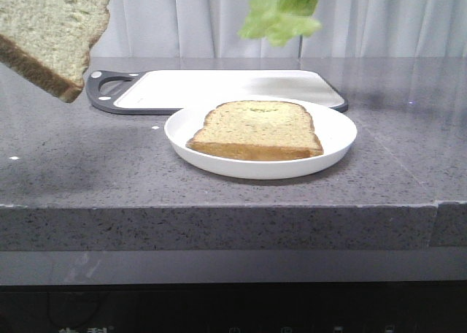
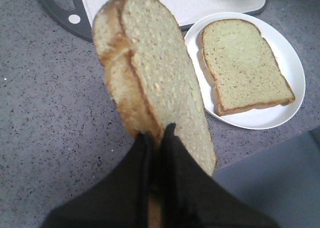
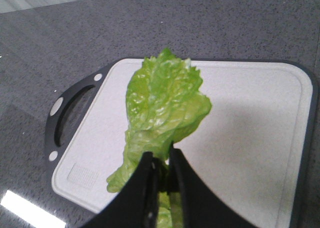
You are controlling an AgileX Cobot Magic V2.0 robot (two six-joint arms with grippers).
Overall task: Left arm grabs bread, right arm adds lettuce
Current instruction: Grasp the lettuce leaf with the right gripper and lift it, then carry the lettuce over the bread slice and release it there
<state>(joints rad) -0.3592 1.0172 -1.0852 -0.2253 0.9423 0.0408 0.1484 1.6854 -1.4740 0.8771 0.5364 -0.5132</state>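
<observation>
My left gripper is shut on the lower edge of the bread, a thick slice with a brown crust, and holds it on edge in the air above the counter. In the front view the bread hangs at the upper left, and the gripper is out of frame there. My right gripper is shut on the lettuce, a ruffled light-green leaf, and holds it high over the cutting board. In the front view the lettuce hangs at the top, above and behind the plate.
A white plate at the counter's middle holds a thinner slice of toast; both also show in the left wrist view, plate and slice. The white cutting board with a dark handled rim lies behind the plate. The counter's front edge is near.
</observation>
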